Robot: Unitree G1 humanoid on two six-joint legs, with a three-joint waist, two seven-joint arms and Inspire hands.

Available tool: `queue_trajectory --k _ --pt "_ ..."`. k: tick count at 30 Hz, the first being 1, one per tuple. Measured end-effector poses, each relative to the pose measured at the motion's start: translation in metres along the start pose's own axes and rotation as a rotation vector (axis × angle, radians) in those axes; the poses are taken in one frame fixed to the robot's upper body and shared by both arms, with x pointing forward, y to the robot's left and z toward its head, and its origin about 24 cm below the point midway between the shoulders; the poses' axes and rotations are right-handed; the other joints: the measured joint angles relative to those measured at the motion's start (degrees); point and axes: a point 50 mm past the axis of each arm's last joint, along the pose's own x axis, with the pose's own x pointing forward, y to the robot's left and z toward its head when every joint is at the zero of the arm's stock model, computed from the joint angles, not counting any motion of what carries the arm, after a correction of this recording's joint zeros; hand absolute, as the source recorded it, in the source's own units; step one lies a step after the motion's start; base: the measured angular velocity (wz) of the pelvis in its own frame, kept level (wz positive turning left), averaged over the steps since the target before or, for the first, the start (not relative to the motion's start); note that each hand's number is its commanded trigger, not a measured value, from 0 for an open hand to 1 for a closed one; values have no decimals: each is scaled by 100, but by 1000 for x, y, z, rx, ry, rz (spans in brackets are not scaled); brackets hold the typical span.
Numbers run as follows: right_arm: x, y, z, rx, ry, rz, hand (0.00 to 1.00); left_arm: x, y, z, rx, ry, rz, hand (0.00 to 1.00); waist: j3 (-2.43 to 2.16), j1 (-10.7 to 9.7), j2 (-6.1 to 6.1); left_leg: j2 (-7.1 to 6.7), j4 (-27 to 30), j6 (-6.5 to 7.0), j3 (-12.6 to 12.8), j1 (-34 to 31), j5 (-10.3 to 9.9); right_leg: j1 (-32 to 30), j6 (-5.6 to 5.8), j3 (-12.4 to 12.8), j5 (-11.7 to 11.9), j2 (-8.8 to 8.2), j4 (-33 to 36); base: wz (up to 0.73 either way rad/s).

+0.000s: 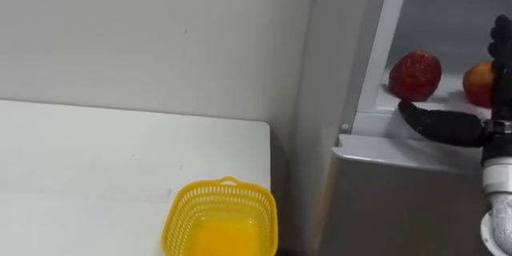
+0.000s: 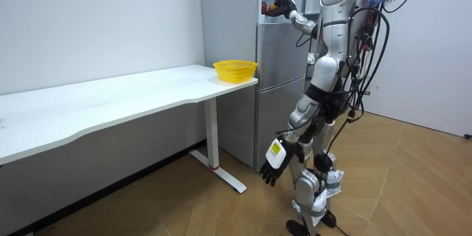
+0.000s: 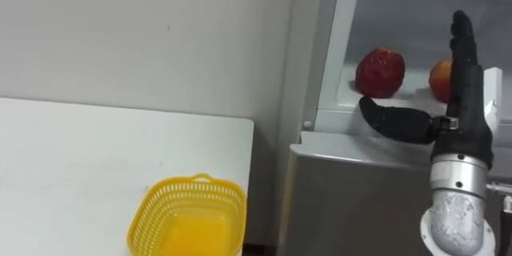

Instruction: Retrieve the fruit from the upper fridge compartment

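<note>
Eye views look down from the head, close on the right edge of the table (image 1: 240, 152) and the fridge (image 1: 384, 192); the room view, farther off, shares both.

Readable text: none can be made out.
Tag (image 2: 276, 150) on the back of the lowered left robot hand (image 2: 270, 168): yellow and white, print too small to read.
</note>
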Motion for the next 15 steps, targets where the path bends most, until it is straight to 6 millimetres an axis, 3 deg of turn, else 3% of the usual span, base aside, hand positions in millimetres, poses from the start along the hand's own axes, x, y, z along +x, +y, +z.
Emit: queue_trajectory --k 10,15 --pt "13 -6 2 -43 -15 12 0 1 8 6 -31 -22 7 0 21 115 -113 -2 7 -4 0 -9 5 -19 -1 -1 -1 1 -9 0" --pt "17 -12 3 -75 -27 9 0 0 8 3 -29 -15 4 0 -12 148 -175 -3 7 -4 -21 -45 5 -31 -1 -16 -1 3 -10 1"
